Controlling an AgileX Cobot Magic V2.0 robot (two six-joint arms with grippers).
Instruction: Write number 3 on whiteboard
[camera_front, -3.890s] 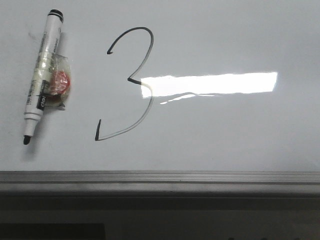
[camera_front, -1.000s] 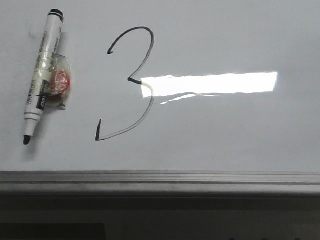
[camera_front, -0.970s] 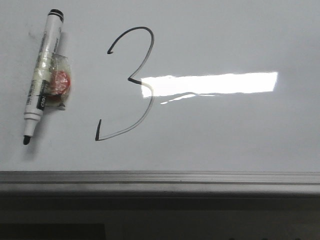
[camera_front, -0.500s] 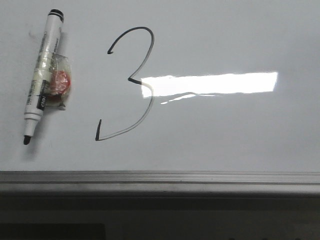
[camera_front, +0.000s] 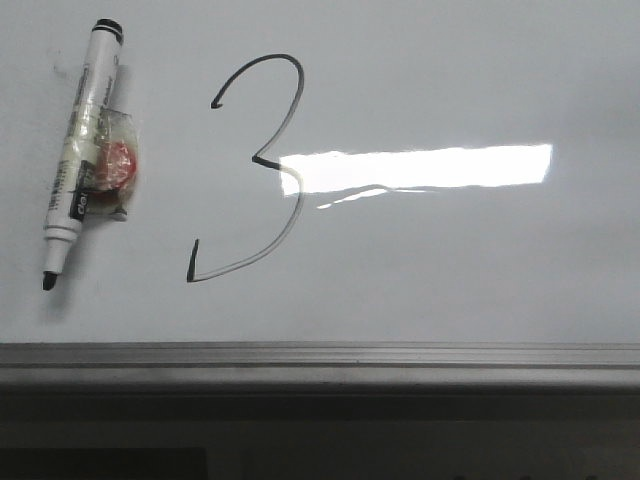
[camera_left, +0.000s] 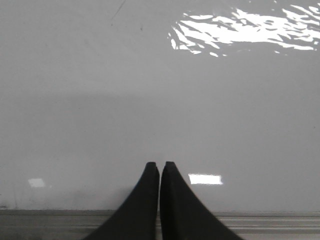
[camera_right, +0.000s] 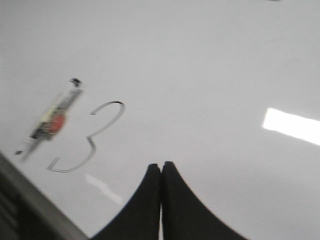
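A black hand-drawn number 3 (camera_front: 262, 165) stands on the whiteboard (camera_front: 450, 70), left of the bright light reflection. It also shows in the right wrist view (camera_right: 92, 137). A marker pen (camera_front: 78, 150) with a red taped piece lies uncapped on the board left of the digit; the right wrist view shows it too (camera_right: 50, 120). My left gripper (camera_left: 160, 164) is shut and empty over bare board near the ledge. My right gripper (camera_right: 161, 164) is shut and empty, away from the digit and the pen. Neither gripper shows in the front view.
A grey metal ledge (camera_front: 320, 360) runs along the board's lower edge, with a dark strip below it. It also shows in the left wrist view (camera_left: 60, 220) and in the right wrist view (camera_right: 40, 205).
In the front view the pen, the digit and the reflection all sit a few pixels further left than before; nothing on the board has otherwise changed.
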